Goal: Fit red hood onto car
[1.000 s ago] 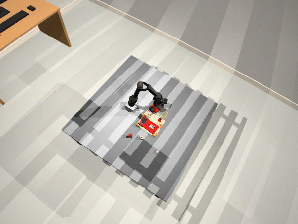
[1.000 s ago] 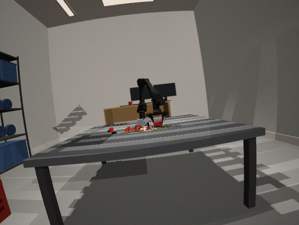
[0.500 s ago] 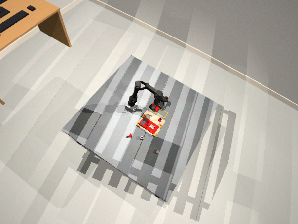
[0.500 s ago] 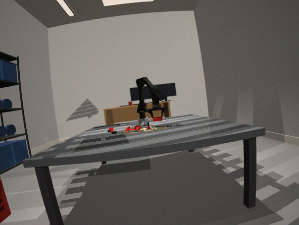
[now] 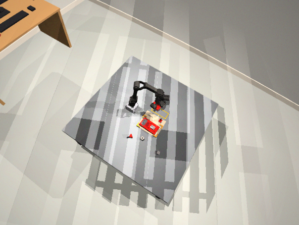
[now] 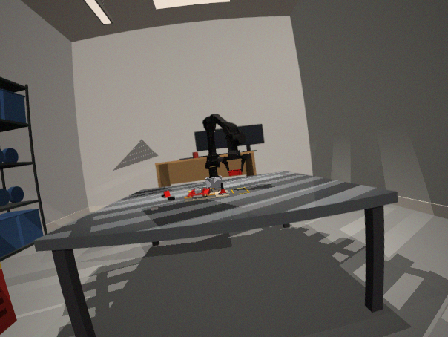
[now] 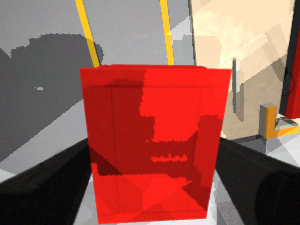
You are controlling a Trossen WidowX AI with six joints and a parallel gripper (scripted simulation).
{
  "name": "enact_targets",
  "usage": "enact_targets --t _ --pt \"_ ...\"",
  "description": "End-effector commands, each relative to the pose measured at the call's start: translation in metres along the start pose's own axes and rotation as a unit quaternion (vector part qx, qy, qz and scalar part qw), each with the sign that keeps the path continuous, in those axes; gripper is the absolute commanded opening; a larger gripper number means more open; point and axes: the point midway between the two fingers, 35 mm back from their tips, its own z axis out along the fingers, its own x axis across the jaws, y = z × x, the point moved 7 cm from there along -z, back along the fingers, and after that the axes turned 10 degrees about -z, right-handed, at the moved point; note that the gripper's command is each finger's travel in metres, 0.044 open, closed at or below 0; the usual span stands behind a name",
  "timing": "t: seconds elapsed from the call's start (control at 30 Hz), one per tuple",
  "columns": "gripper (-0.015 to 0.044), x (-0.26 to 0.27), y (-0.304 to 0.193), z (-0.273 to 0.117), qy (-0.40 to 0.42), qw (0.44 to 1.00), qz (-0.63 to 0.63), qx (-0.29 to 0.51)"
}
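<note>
The red hood (image 5: 158,107) (image 6: 235,173) (image 7: 155,119) is between the fingers of my gripper (image 6: 235,171) (image 7: 153,142), which is shut on it by two opposite sides. The hood hangs clear above the table, its flat red face filling the middle of the wrist view. The red chassis (image 5: 147,125) sits in its jig, to the lower left of the hood in the top view. A pale block (image 5: 152,127) shows on its deck. The pegs are too small to make out, and the hood's corner holes are hidden.
A beige board (image 5: 155,116) (image 7: 220,29) with orange corner brackets (image 7: 270,121) and a small red part (image 5: 160,120) lies by the chassis. A yellow outline (image 5: 168,114) (image 7: 166,29) is beside it. A red-and-black part (image 5: 130,136), a pale ring (image 5: 142,138) and a grey block (image 5: 158,152) lie beyond.
</note>
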Motion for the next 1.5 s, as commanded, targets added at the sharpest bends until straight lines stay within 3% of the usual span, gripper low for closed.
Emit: enact_targets --t 0.0,1.47 --pt "0.0 0.0 0.001 -0.008 0.002 1.0 0.001 -0.004" --pt "0.0 -0.097 0.063 -0.009 -0.009 1.0 -0.02 -0.002"
